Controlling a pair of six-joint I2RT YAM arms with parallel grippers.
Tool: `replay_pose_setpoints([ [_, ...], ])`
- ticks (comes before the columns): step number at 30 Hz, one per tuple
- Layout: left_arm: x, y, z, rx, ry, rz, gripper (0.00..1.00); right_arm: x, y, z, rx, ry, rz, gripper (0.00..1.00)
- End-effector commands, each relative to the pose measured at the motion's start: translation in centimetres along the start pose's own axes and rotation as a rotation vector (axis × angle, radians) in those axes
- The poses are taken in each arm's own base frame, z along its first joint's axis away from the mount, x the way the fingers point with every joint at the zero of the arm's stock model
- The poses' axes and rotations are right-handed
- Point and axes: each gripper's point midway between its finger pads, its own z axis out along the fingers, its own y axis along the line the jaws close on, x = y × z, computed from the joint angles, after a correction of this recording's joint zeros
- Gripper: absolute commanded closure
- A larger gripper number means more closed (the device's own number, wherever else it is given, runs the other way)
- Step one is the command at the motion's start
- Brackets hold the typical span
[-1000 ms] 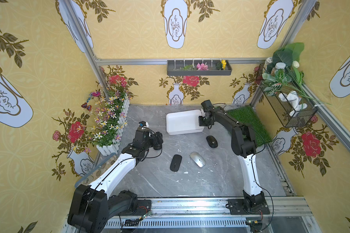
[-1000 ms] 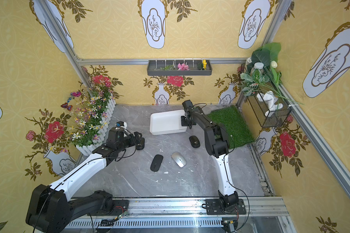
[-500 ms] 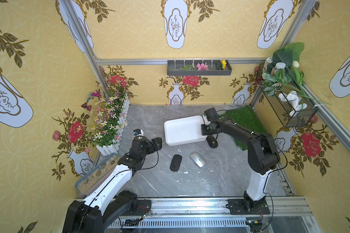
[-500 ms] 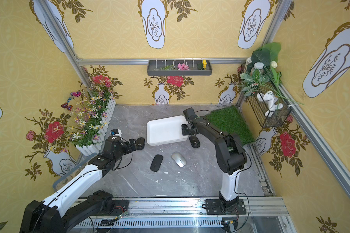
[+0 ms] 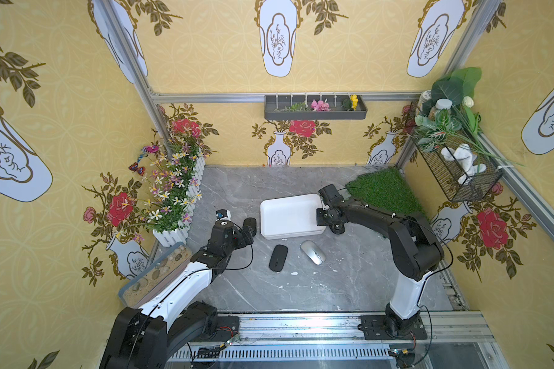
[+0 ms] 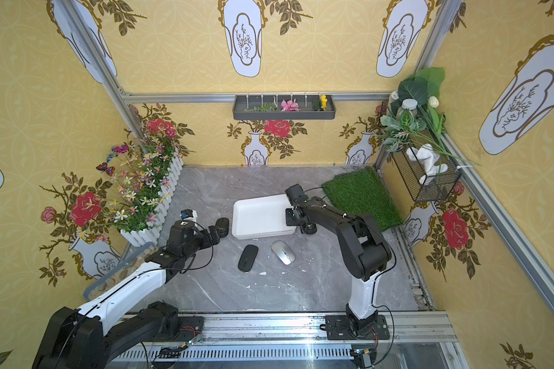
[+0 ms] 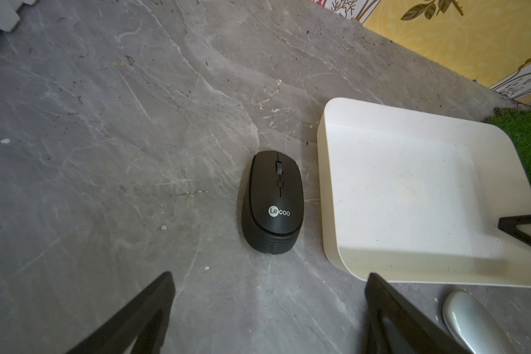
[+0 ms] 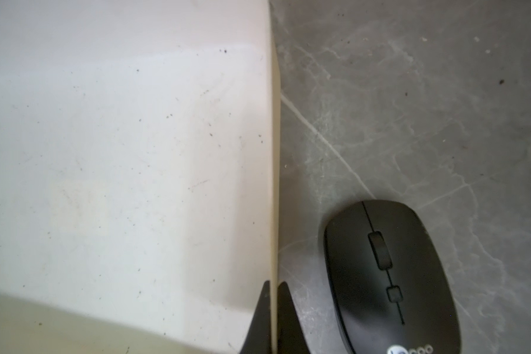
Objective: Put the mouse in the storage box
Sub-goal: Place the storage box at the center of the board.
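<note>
The white storage box (image 5: 290, 215) (image 6: 259, 217) lies mid-table in both top views. My right gripper (image 8: 275, 285) (image 5: 321, 218) is shut on its thin right wall. A black Lecoo mouse (image 8: 390, 275) (image 5: 337, 227) sits just outside that wall, partly under the right arm. A second black mouse (image 7: 272, 202) (image 5: 250, 225) rests beside the box's left wall. My left gripper (image 7: 269, 275) (image 6: 214, 237) stands open a little in front of it, holding nothing. In front of the box lie a flat black mouse (image 5: 278, 257) and a silver mouse (image 5: 313, 252) (image 7: 472, 321).
A white-fenced flower planter (image 5: 176, 191) lines the left side. A sand-and-pebble tray (image 5: 155, 276) leans at the front left. A green grass mat (image 5: 383, 191) lies at the back right, and a wire basket (image 5: 461, 172) hangs on the right wall.
My right gripper has dragged the storage box toward the front, up against the black mouse on its right. The left arm drew back from its mouse and its jaws widened.
</note>
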Motion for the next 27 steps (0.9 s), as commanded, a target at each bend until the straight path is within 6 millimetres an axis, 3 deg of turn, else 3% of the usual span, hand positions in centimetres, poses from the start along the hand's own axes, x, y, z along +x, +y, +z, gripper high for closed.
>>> replay_pose_setpoints([
  [1, 0.4, -1.0, 0.4, 0.090, -0.039, 0.019, 0.01, -0.5, 0.6, 0.4, -0.004, -0.035, 0.013, 1.00],
  [7, 0.5, -1.1, -0.2, 0.145, -0.126, 0.018, 0.01, 1.0, 0.4, 1.0, -0.002, -0.005, 0.007, 0.97],
  [12, 0.6, -1.2, -0.4, 0.166, -0.150, 0.003, 0.02, 1.3, 0.2, 1.0, 0.009, 0.009, -0.003, 0.58],
  [16, 0.8, -1.2, -0.3, 0.169, -0.143, -0.003, 0.03, 0.6, 0.6, -0.2, -0.005, -0.008, -0.030, 0.40],
  [19, 0.8, -1.3, -0.3, 0.177, -0.139, -0.016, 0.03, -0.7, 0.7, -3.1, 0.003, -0.042, -0.077, 0.31],
  [22, 0.8, -1.5, -0.5, 0.192, -0.146, -0.012, 0.03, -1.4, -1.4, -6.0, 0.020, -0.108, -0.079, 0.17],
  [27, 0.7, -1.6, -0.8, 0.208, -0.165, -0.010, 0.03, 0.2, -6.2, -5.7, 0.003, -0.026, -0.026, 0.08],
])
